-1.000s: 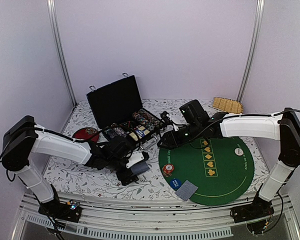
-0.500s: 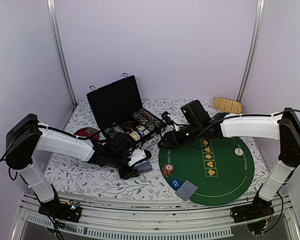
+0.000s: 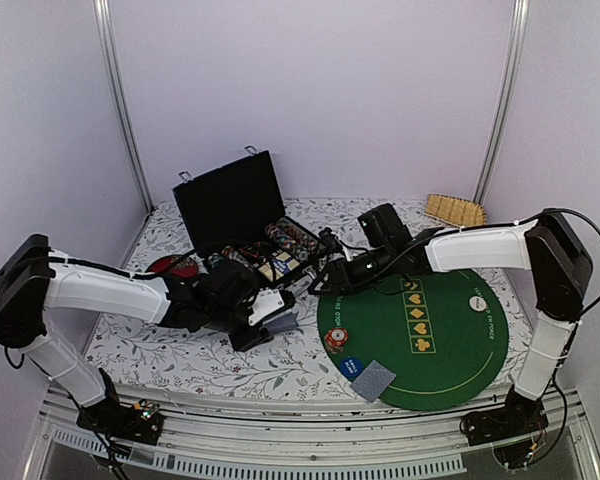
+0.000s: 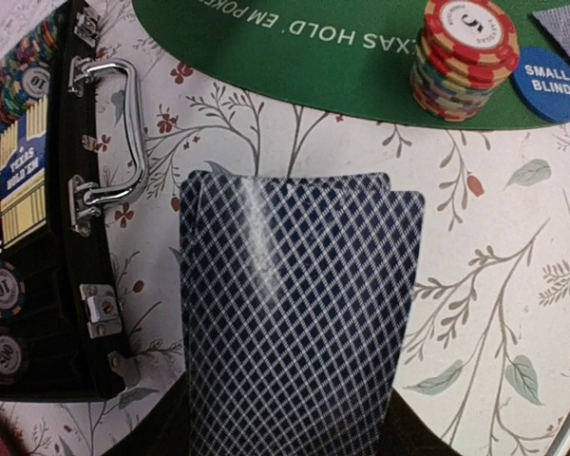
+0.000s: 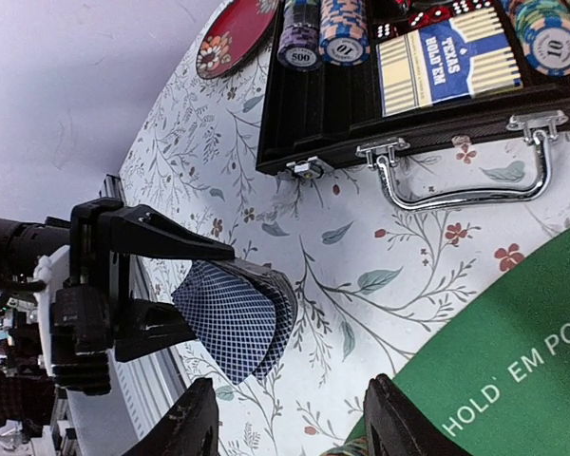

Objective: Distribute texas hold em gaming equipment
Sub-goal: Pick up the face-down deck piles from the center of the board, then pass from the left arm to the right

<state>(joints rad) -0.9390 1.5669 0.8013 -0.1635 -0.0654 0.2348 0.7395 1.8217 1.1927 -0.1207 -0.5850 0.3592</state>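
My left gripper (image 3: 270, 318) is shut on a deck of playing cards (image 4: 299, 304) with blue diamond-patterned backs, held low over the floral cloth. In the right wrist view its black jaws pinch the fanned deck (image 5: 233, 318) from above and below. My right gripper (image 5: 293, 399) hovers open and holds nothing, near the green mat's left edge (image 3: 325, 283). On the green mat (image 3: 450, 340) stand a red striped chip stack (image 4: 459, 57), a blue SMALL BLIND button (image 4: 554, 81), a card pile (image 3: 372, 380) and a white button (image 3: 477, 303).
The black hinged case (image 3: 230, 205) stands open behind both grippers, with chip rows and its metal handle (image 4: 123, 133) facing them. A dark-red dish (image 3: 172, 267) lies left of the case. A woven mat (image 3: 455, 209) sits at the back right.
The left gripper's jaws have shut on the deck, and it has lifted slightly. The right gripper has shifted slightly left.
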